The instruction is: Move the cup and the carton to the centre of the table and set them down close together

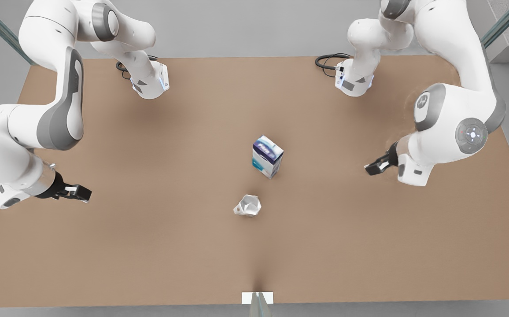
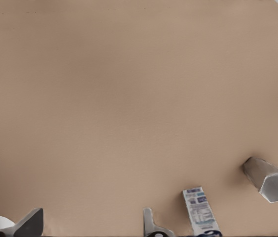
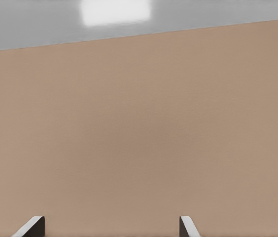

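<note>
Carton [image 1: 267, 156] and cup [image 1: 247, 205] near each other mid-table [image 1: 149, 246], between both grippers' jaws, well apart from each.

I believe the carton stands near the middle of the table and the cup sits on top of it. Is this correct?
Not quite. The cup is not on the carton; it rests on the table beside it, with a gap between them. The front view shows this.
</note>
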Robot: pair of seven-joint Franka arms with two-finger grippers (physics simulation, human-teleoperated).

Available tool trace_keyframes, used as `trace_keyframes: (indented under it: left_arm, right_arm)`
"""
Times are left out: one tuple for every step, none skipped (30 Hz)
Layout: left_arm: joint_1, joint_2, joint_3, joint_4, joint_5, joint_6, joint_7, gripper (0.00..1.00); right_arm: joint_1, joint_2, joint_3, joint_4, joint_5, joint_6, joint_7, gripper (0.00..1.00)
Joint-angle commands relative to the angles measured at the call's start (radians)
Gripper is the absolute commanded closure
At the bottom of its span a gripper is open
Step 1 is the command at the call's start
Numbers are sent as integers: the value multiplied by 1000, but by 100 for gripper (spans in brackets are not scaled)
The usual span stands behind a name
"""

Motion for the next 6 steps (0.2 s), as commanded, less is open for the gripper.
trace_keyframes:
  left_arm:
    - [21,-2,1,1,124,2,385,0]
    - [37,-28,19,-6,172,31,466,0]
    - [37,-57,61,-18,181,57,473,0]
    - [31,-91,62,-48,186,58,476,0]
    - [30,-91,62,-48,184,58,472,0]
    - [29,-90,62,-48,184,58,469,0]
  right_arm:
    - [0,0,0,0,0,1,-1,0]
    - [2,0,-1,0,0,-1,-1,0]
    - [2,0,0,0,0,-1,-1,0]
    - [5,0,0,0,0,-2,1,0]
    - [5,1,0,0,0,-2,1,0]
    - [5,0,0,0,0,-2,1,0]
